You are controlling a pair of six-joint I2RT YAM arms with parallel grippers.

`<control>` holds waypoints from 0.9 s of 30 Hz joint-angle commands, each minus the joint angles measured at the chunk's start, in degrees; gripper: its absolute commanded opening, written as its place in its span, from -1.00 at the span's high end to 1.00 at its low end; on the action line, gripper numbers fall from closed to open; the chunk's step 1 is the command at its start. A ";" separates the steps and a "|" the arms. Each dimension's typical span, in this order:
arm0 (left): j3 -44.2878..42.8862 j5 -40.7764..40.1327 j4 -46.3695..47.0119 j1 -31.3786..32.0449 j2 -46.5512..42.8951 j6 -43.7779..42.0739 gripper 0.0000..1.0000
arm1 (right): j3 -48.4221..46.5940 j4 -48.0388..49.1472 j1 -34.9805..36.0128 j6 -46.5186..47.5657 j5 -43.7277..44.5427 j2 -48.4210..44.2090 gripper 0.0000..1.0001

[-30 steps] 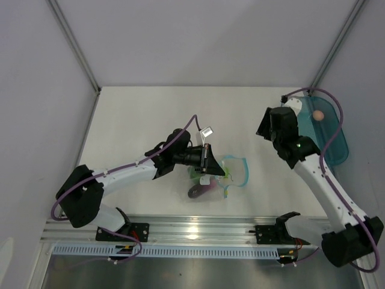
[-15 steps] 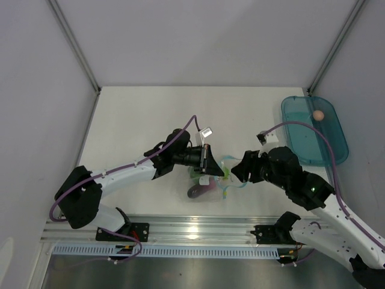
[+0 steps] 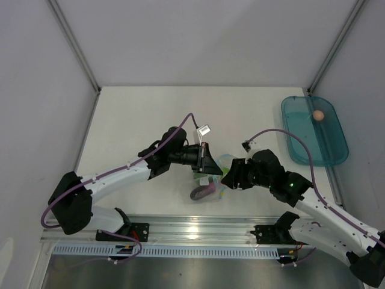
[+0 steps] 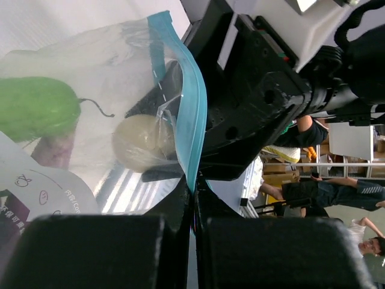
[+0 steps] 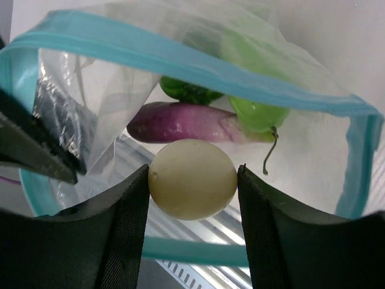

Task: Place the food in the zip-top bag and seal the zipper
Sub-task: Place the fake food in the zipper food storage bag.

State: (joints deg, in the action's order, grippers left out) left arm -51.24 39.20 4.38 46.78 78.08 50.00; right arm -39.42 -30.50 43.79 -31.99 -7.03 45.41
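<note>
Moved: the right arm has swung from the tray across to the bag since a second ago; the left arm has barely shifted.
Left tool (image 4: pixel 192 208): fingers together, clamped on the zipper (image 4: pixel 195 114) at one rim of the mouth.
Bag (image 4: pixel 90 60): near the front edge of the surface (image 3: pixel 138 120), between the two tools, its mouth held wide toward the right arm.
In the bag: the eggplant (image 5: pixel 180 122) lies across, the dark pepper (image 5: pixel 187 90) is behind it, and the green vegetable (image 5: pixel 258 111), with a thin stem, is beside them on the right.
Egg (image 5: pixel 192 179): in the mouth, framed by the zipper loop; the left wrist view shows it through the film.
Right tool (image 5: pixel 192 180): fingers pinched on the egg, one on either side.
Tray (image 3: pixel 307 141): at the far right of the surface, well apart from the bag; it holds the pink ball (image 3: pixel 318 114) near its far end.
</note>
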 commanded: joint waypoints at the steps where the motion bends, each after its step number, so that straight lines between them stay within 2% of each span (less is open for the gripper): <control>1: -1.32 0.61 0.36 -0.20 -2.76 -1.31 0.99 | -1.18 5.98 0.24 -0.97 -0.01 1.61 -0.17; 2: -0.88 0.61 0.54 -0.20 -2.85 -1.05 0.99 | -1.62 6.24 0.24 -0.97 0.26 2.83 -0.42; 4: -0.18 0.53 1.07 -0.20 -3.29 -0.78 0.99 | -2.85 5.98 0.33 -0.71 1.22 4.07 -0.73; 5: 0.09 0.53 1.24 -0.20 -3.38 -0.69 0.99 | -3.38 5.72 0.24 -0.36 1.49 4.51 -0.98; 11: 0.53 0.00 1.07 -0.20 -3.99 -0.95 0.99 | -6.46 1.24 0.24 -0.18 2.98 4.43 -0.99; 17: 1.67 -2.37 1.15 -0.29 -4.08 -1.39 0.99 | -10.75 -5.35 0.24 -0.62 3.51 -2.77 -0.99; 20: 2.64 -2.64 2.64 -0.29 -3.64 -1.04 0.99 | -13.57 -8.95 0.24 -2.46 6.40 -4.97 -0.98; 27: 3.96 -2.64 4.84 -0.29 -2.41 -0.78 0.99 | -19.99 -13.97 0.24 -5.10 19.93 -5.25 -0.98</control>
State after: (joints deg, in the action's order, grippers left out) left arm -47.77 37.43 5.58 46.72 75.72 49.91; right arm -56.55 -40.95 43.81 -35.46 4.75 39.51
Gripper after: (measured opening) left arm 0.005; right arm 0.991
